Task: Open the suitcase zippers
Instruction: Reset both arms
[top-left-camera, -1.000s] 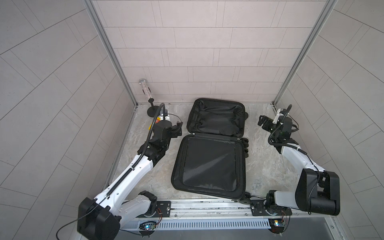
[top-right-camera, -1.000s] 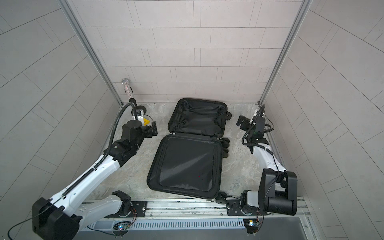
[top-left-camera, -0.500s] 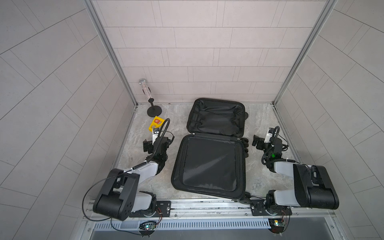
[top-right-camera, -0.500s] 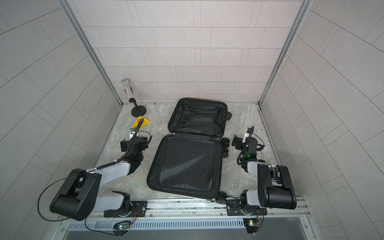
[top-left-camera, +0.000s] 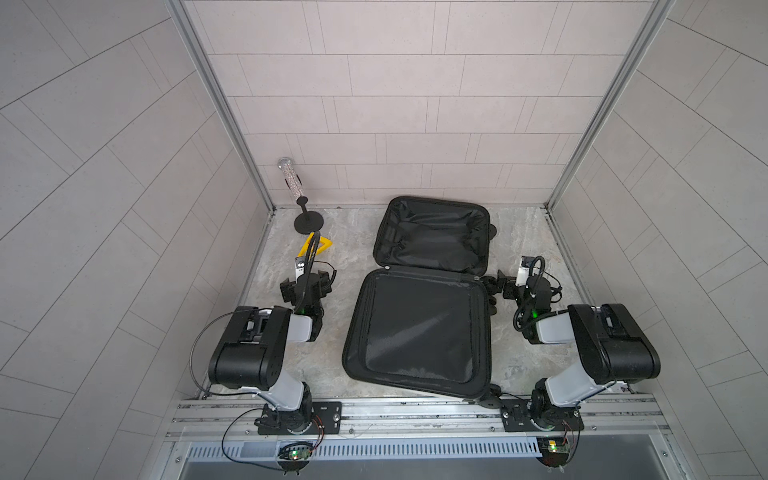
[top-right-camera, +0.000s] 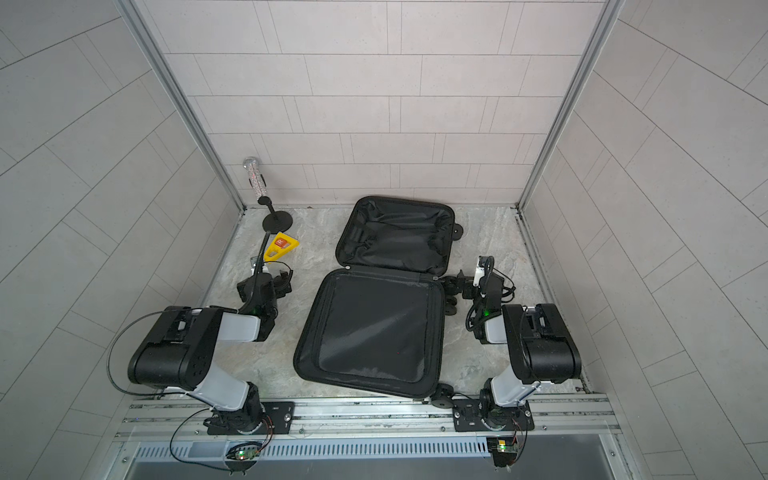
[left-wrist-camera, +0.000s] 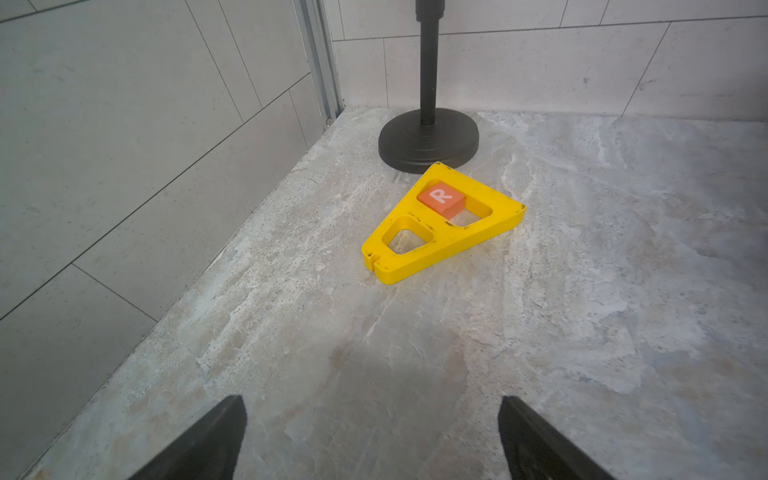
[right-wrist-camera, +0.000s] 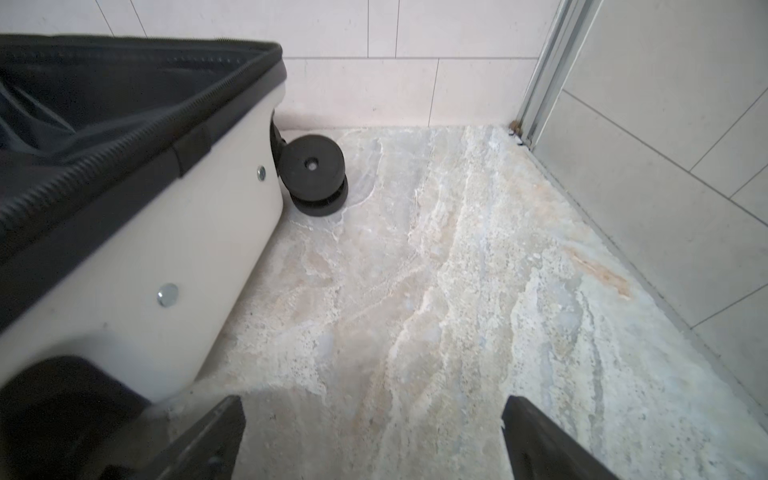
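Both spread and empty, the left gripper (left-wrist-camera: 370, 415) and right gripper (right-wrist-camera: 370, 415) flank the open white hard-shell, black-lined suitcase (top-left-camera: 419, 332); a stray sideways move by the right one, just beside its shell, might shove it.

The white suitcase (top-left-camera: 419, 328) lies flat, fully open, zippers (right-wrist-camera: 124, 141) undone, black lining up.

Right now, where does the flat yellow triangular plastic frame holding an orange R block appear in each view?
Both top views: the flat yellow triangular plastic frame lies on the table near the far left corner, just in front of the black round stand base.
Left wrist: the frame is a little above the picture's middle, with the base right behind it.
Right wrist: not in it.
Shared landmark: the stand base.
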